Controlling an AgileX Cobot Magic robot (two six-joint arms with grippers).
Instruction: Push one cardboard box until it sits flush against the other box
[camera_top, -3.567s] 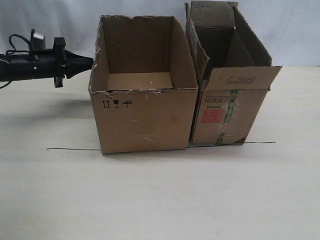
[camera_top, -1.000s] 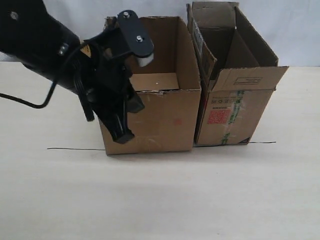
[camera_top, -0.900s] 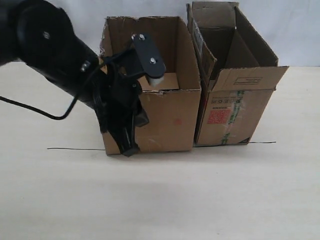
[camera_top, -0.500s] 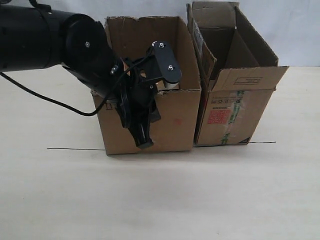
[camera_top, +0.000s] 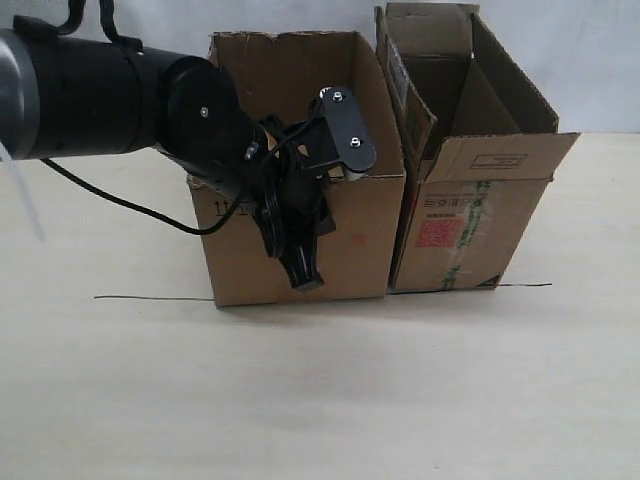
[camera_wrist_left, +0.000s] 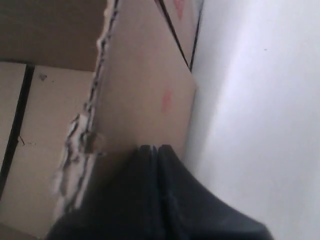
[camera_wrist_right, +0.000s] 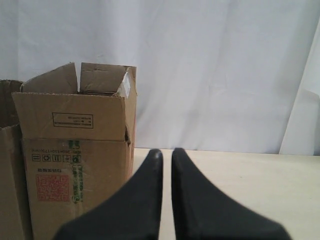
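The cardboard box (camera_top: 355, 235), wide with torn top edges, stands left of the other box (camera_top: 455, 225), which has flaps and a red square print. Their sides meet near the base, with a thin wedge of gap higher up. My left gripper (camera_top: 307, 280) hangs shut and empty in front of the wide carton's front face, tips down well above the table. In the left wrist view its shut fingertips (camera_wrist_left: 156, 147) lie against that carton's front face (camera_wrist_left: 145, 95). The right gripper (camera_wrist_right: 166, 152) is off to the side of the other box (camera_wrist_right: 75, 165), its fingers almost together and holding nothing.
A thin black line (camera_top: 150, 298) runs across the pale table (camera_top: 320, 400) along the boxes' front edges. The left arm's black cable (camera_top: 120, 205) droops beside the wide carton. A white backdrop stands behind.
The left arm has swung from the wide carton's left side across its front, the gripper sliding right. Both cartons have shifted slightly right since the earliest frame.
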